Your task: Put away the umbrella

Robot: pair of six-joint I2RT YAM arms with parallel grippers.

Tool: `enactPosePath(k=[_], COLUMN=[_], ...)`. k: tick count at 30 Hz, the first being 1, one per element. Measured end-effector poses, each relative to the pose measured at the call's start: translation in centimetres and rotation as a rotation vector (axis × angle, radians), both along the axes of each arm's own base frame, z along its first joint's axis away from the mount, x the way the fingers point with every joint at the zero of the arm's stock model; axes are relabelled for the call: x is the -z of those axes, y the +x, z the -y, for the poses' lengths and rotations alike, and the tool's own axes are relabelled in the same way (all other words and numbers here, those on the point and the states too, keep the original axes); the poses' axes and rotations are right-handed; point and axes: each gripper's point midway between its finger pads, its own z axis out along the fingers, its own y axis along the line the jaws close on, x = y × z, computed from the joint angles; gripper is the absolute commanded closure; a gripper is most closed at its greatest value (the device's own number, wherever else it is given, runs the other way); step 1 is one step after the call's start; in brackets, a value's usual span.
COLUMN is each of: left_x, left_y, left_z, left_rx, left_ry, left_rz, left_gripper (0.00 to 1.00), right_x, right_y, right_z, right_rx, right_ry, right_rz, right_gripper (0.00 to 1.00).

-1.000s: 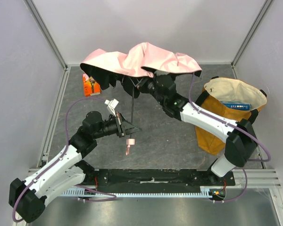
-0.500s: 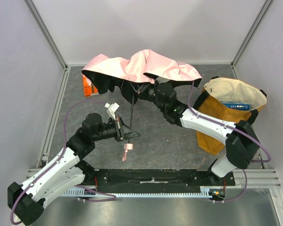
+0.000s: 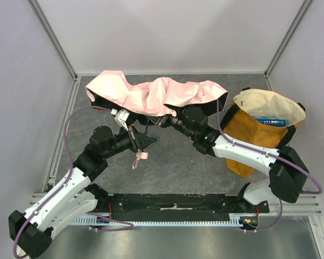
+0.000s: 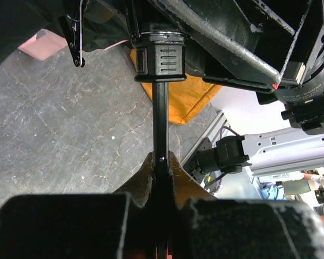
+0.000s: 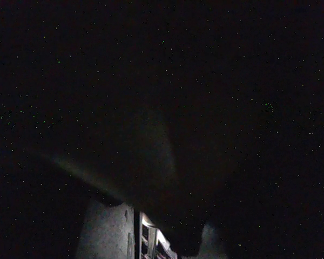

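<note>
Left gripper (image 4: 161,162): we see jaws pinching the black shaft (image 4: 161,118) of the umbrella (image 3: 151,94). Right gripper (image 3: 170,122) under the pink canopy (image 3: 197,91), jaws hidden; we cannot tell. Umbrella held up far-centre, just left of the yellow tote bag (image 3: 240,156).

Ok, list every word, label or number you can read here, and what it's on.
None can be read.
White print on the blue box in the tote bag: too small.
Faint lettering on the black motor housing, left wrist view: too blurred.
</note>
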Motion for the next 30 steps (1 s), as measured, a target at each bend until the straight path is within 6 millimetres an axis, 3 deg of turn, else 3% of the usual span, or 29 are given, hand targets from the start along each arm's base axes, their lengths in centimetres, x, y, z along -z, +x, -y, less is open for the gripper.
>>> enactPosePath(k=[5, 10, 11, 13, 14, 18, 20, 22, 25, 27, 30], left_x=[-0.6, -0.2, -0.1, 0.1, 0.2, -1.2, -1.7, -2.0, -2.0, -2.1, -2.1], left_y=[0.0, 0.5, 0.8, 1.2, 1.3, 1.1, 0.1, -1.6, -4.4, -5.7, -7.4], left_z=[-0.2, -0.2, -0.3, -0.4, -0.4, -0.7, -1.2, -1.9, -3.3, -4.0, -5.0], left_rx=[-0.008, -0.025, -0.037, -0.054, -0.057, -0.057, -0.046, -0.027, -0.01, -0.007, -0.011], left_ry=[-0.005, 0.004, 0.007, 0.012, 0.014, -0.017, -0.041, -0.062, -0.094, -0.12, -0.157], left_rz=[0.032, 0.023, 0.022, 0.017, 0.015, 0.062, 0.095, 0.125, 0.169, 0.196, 0.227], left_gripper=[0.98, 0.98, 0.93, 0.64, 0.55, 0.38, 0.33, 0.32, 0.35, 0.38, 0.4], right_x=[-0.7, -0.2, 0.2, 0.9, 1.2, 3.4, 4.0, 3.9, 2.6, 1.5, 0.3], right_y=[-0.3, -0.7, -0.9, -1.4, -1.5, -0.6, 0.9, 3.7, 7.5, 8.3, 7.5], right_z=[-0.3, -1.1, -1.3, -1.7, -1.7, -0.6, 0.8, 3.0, 5.4, 6.0, 6.1], right_rx=[-0.036, -0.046, -0.054, -0.072, -0.078, -0.087, -0.086, -0.05, 0.013, 0.023, -0.021], right_ry=[-0.006, -0.01, -0.016, -0.029, -0.039, -0.157, -0.221, -0.288, -0.389, -0.439, -0.498], right_rz=[0.019, 0.014, 0.009, 0.002, 0.0, -0.004, -0.003, -0.001, 0.017, 0.047, 0.126], right_gripper=[0.96, 1.0, 1.0, 1.0, 1.0, 1.0, 1.0, 1.0, 1.0, 1.0, 1.0])
